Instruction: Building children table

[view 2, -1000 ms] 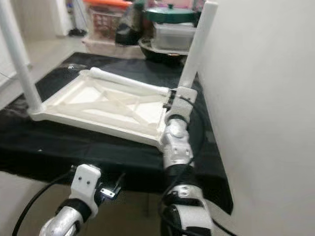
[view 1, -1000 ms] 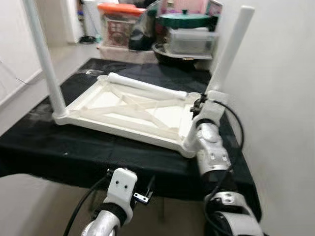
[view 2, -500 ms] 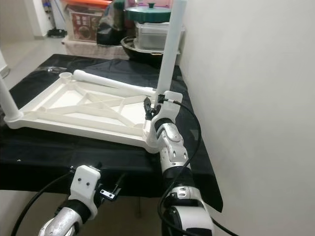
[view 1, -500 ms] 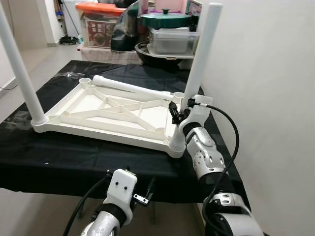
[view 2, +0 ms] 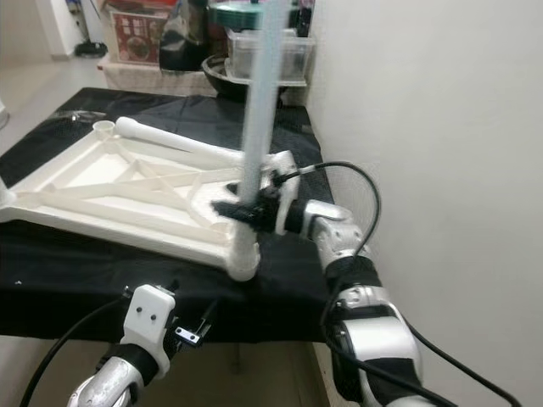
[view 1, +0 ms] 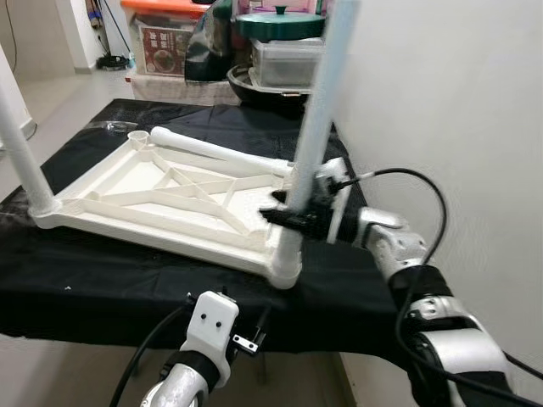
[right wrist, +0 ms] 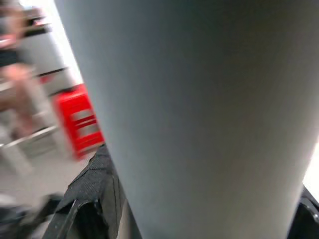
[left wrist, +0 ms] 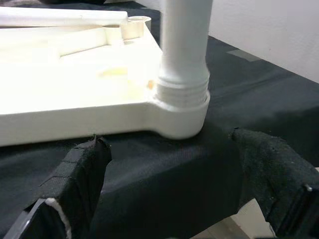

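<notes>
Right gripper (view 1: 284, 216) swung sideways, now clamped on the near-corner leg (view 1: 312, 140). Two legs up; third leg (view 1: 216, 151) lying beyond it on the tabletop (view 1: 144, 182). Left gripper (left wrist: 169, 194) open.

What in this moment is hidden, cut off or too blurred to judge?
- Right gripper: its fingers sit around the near leg in the eye views; the right wrist view is a blur, so grip contact is unclear.
- Near leg top: cut off by the top edge.
- Far-left leg: top cut off too.
- Left gripper: held low before the tabletop, touching nothing.
</notes>
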Controlling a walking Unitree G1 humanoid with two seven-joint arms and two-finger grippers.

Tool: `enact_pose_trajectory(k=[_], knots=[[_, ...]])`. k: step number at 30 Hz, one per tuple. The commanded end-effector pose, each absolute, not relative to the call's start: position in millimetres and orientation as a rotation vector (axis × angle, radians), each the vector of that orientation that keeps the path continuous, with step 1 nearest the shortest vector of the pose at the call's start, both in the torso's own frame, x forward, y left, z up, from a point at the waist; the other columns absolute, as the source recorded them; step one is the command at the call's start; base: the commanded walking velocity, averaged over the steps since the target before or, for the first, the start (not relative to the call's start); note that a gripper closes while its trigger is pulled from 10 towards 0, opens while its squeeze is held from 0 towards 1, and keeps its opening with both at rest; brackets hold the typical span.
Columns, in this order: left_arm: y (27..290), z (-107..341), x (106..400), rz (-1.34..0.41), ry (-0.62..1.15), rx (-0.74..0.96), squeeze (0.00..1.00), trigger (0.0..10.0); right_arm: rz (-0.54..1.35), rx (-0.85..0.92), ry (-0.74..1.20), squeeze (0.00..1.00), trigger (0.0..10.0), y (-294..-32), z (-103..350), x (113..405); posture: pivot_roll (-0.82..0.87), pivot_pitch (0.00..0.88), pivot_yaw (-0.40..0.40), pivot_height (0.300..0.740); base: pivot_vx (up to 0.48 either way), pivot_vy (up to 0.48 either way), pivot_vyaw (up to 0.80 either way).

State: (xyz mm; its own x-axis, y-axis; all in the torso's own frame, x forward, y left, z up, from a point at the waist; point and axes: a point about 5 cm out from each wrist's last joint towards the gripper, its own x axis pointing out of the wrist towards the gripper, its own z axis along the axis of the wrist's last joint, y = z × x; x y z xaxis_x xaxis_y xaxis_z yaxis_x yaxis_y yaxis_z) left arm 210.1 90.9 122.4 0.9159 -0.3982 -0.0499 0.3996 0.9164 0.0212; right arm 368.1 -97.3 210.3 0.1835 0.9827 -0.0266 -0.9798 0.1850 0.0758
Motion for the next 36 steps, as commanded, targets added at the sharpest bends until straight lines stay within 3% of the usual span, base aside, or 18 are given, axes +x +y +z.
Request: enact_pose_trajectory(k=[1, 3, 4, 8, 12, 13, 15, 16, 17, 19, 20, 22, 24, 27, 29, 34, 35, 36], knots=[[91.1, 120.0, 207.4, -0.404, 0.058, 0.039, 0.0, 10.0, 1.526, -0.029, 0.12, 0.0, 5.0, -82.9, 209.3, 363.5, 0.14, 0.049, -0.105, 0.74, 0.0, 0.0, 0.0], [91.2, 120.2, 207.2, -0.404, 0.057, 0.038, 0.0, 10.0, 1.547, -0.043, 0.128, 0.0, 5.0, -80.9, 209.1, 362.9, 0.14, 0.049, -0.105, 0.74, 0.0, 0.0, 0.0], [91.3, 120.3, 206.9, -0.404, 0.057, 0.037, 0.0, 10.0, 1.57, -0.063, 0.133, 0.0, 0.0, -78.4, 208.5, 362.2, 0.14, 0.049, -0.105, 0.74, 0.0, 0.0, 0.0], [91.4, 120.1, 206.7, -0.404, 0.058, 0.037, 0.0, 10.0, 1.525, -0.076, 0.091, 0.0, 0.0, -71.9, 210.4, 365.0, 0.14, 0.05, -0.107, 0.74, 0.0, 0.0, 0.0], [91.2, 119.8, 206.8, -0.405, 0.058, 0.038, 0.0, 10.0, 1.349, -0.077, 0.038, 0.0, 0.0, -70.3, 211.8, 374.5, 0.14, 0.046, -0.106, 0.74, 0.0, 0.0, 0.0], [90.7, 119.9, 206.9, -0.403, 0.051, 0.037, 0.0, 10.0, 1.059, -0.045, 0.03, 0.0, 0.0, -77.4, 207.9, 387.2, 0.13, 0.041, -0.104, 0.74, 0.0, 0.0, 0.0], [90.7, 119.9, 206.9, -0.403, 0.051, 0.037, 0.0, 10.0, 1.059, -0.045, 0.03, 0.0, 0.0, -77.4, 207.9, 387.2, 0.13, 0.041, -0.104, 0.74, 0.0, 0.0, 0.0], [90.4, 120.8, 206.7, -0.402, 0.039, 0.043, 0.0, 10.0, 0.913, -0.038, 0.034, 0.0, 0.0, -84.2, 204.4, 392.4, 0.13, 0.035, -0.103, 0.74, 0.0, 0.0, 0.0], [90.4, 120.8, 206.7, -0.402, 0.039, 0.043, 0.0, 10.0, 0.913, -0.038, 0.034, 0.0, 0.0, -84.2, 204.4, 392.4, 0.13, 0.035, -0.103, 0.74, 0.0, 0.0, 0.0], [89.9, 125.4, 204.7, -0.401, -0.005, 0.054, 0.0, 10.0, 0.585, -0.001, 0.063, 0.0, 0.0, -105.8, 192.4, 399.6, 0.13, 0.034, -0.102, 0.74, 0.0, 0.0, 0.0], [89.9, 125.4, 204.7, -0.401, -0.005, 0.054, 0.0, 10.0, 0.585, -0.001, 0.063, 0.0, 0.0, -105.8, 192.4, 399.6, 0.13, 0.034, -0.102, 0.74, 0.0, 0.0, 0.0], [91.4, 128.7, 203.3, -0.389, -0.037, 0.049, 0.0, 10.0, 0.214, 0.051, 0.113, 0.0, 0.0, -132.1, 173.7, 397.4, 0.11, 0.028, -0.094, 0.74, 0.0, 0.0, 0.0], [92.3, 129.4, 203.2, -0.385, -0.043, 0.047, 0.0, 10.0, 0.097, 0.067, 0.133, 0.0, 0.0, -140.1, 166.7, 394.4, 0.11, 0.027, -0.093, 0.74, 0.0, 0.0, 0.0], [92.1, 129.4, 203.4, -0.391, -0.047, 0.064, 0.0, 10.0, -0.151, 0.124, 0.167, 0.0, 0.0, -131.1, 147.4, 374.0, 0.11, 0.024, -0.092, 0.74, 0.0, 0.0, 0.0], [92.1, 129.4, 203.4, -0.391, -0.047, 0.064, 0.0, 10.0, -0.151, 0.124, 0.167, 0.0, 0.0, -131.1, 147.4, 374.0, 0.11, 0.024, -0.092, 0.74, 0.0, 0.0, 0.0], [91.7, 128.9, 202.9, -0.395, -0.043, 0.072, 0.0, 10.0, -0.262, 0.182, 0.144, 0.0, 0.0, -102.7, 147.5, 364.2, 0.12, 0.021, -0.101, 0.74, 0.0, 0.0, 0.0], [91.6, 128.6, 202.6, -0.394, -0.043, 0.073, 0.0, 10.0, -0.274, 0.194, 0.137, 0.0, 4.2, -92.1, 150.2, 363.4, 0.12, 0.021, -0.102, 0.74, 0.0, 0.0, 0.0], [91.6, 128.3, 202.4, -0.394, -0.043, 0.073, 0.0, 10.0, -0.273, 0.196, 0.13, 0.0, 7.5, -85.1, 152.6, 363.3, 0.12, 0.021, -0.102, 0.74, 0.0, 0.0, 0.0]])
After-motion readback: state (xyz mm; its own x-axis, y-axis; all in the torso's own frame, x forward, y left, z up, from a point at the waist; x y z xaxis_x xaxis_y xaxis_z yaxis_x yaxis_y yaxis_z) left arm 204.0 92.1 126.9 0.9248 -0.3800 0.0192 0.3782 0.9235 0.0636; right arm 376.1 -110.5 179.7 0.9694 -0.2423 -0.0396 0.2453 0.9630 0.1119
